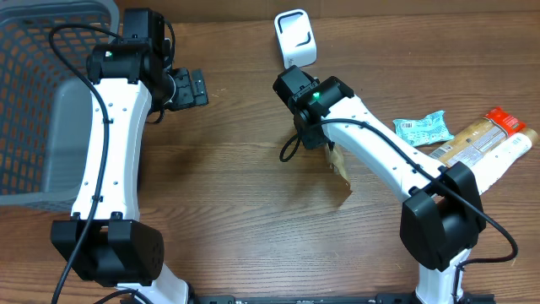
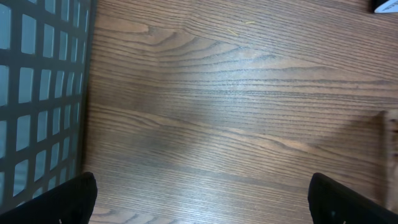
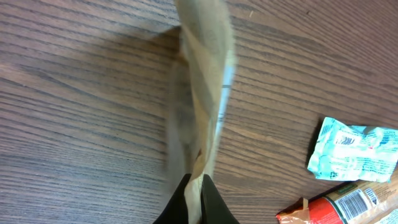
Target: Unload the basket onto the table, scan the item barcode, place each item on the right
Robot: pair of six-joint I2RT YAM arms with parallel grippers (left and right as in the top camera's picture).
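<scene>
The item is a flat tan packet (image 1: pixel 340 172) hanging edge-on over the middle of the wooden table. My right gripper (image 1: pixel 328 152) is shut on its top edge. In the right wrist view the black fingertips (image 3: pixel 214 202) pinch the packet (image 3: pixel 205 93), which looks blurred, and my right gripper (image 3: pixel 198 186) sits at the bottom of the frame. A white barcode scanner (image 1: pixel 295 38) stands at the back of the table, just beyond the right wrist. No barcode on the packet shows. My left gripper (image 1: pixel 191 87) is open and empty over bare wood (image 2: pixel 202 205), to the left of the scanner.
A grey mesh basket (image 1: pixel 42 84) fills the left side, its wall (image 2: pixel 37 93) close beside the left gripper. At the right lie a teal packet (image 1: pixel 422 128) (image 3: pixel 351 149), a red-topped tan pack (image 1: pixel 481 135) (image 3: pixel 336 205) and a pale pack (image 1: pixel 506 156).
</scene>
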